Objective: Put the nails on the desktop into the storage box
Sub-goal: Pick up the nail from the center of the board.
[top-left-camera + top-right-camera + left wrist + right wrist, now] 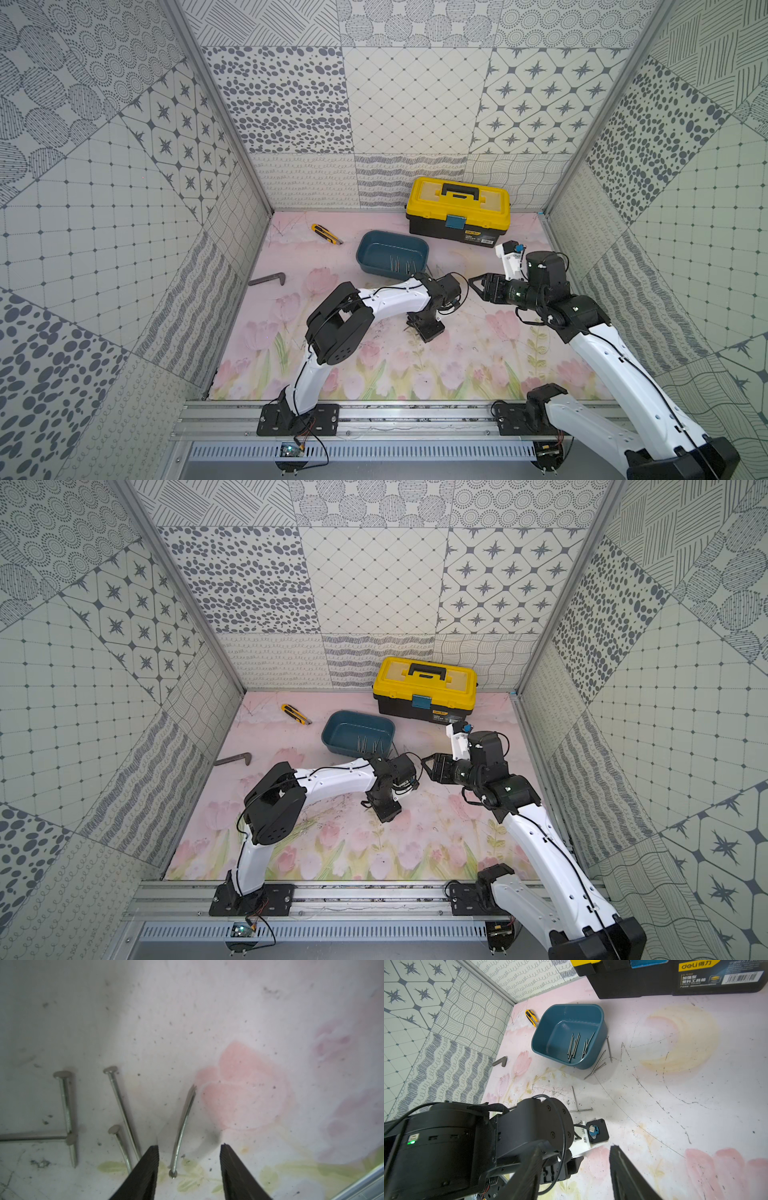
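My left gripper (190,1146) points down at the tulip-printed desktop (478,353), open, its jaws either side of one grey nail (182,1130) that lies flat and untouched. More nails (122,1109) lie beside it, two of them crossed (66,1105). The teal storage box (382,249) stands behind the left arm with several nails (574,1047) inside. Three nails (599,1061) lie on the desktop against its near corner. My right gripper (576,1146) hovers open and empty to the right of the left wrist, pointing at it; in both top views it shows (473,284) (424,762).
A yellow-and-black toolbox (457,208) stands at the back wall behind the box. A yellow utility knife (326,234) lies back left, and a dark L-shaped bar (268,279) lies by the left wall. Patterned walls close in three sides.
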Action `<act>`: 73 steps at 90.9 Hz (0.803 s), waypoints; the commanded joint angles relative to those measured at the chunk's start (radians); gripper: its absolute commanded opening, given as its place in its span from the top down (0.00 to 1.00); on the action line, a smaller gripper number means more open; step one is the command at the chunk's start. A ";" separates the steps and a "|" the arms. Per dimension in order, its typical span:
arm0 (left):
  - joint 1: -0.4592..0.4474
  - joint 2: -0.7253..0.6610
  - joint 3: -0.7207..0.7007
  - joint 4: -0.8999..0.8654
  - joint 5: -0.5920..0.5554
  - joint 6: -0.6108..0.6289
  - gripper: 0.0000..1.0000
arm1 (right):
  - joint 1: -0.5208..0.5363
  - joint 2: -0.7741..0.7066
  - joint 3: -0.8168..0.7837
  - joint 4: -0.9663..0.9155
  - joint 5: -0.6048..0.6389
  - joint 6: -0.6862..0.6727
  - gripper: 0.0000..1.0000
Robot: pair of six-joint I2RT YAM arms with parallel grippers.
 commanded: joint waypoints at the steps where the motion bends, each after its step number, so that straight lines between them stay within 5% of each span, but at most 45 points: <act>1: -0.005 0.021 0.015 -0.087 -0.054 0.134 0.51 | -0.002 0.006 0.000 0.016 0.004 0.012 0.42; 73: -0.008 0.044 -0.035 -0.171 -0.061 0.154 0.92 | -0.005 0.023 0.029 0.017 0.027 -0.009 0.36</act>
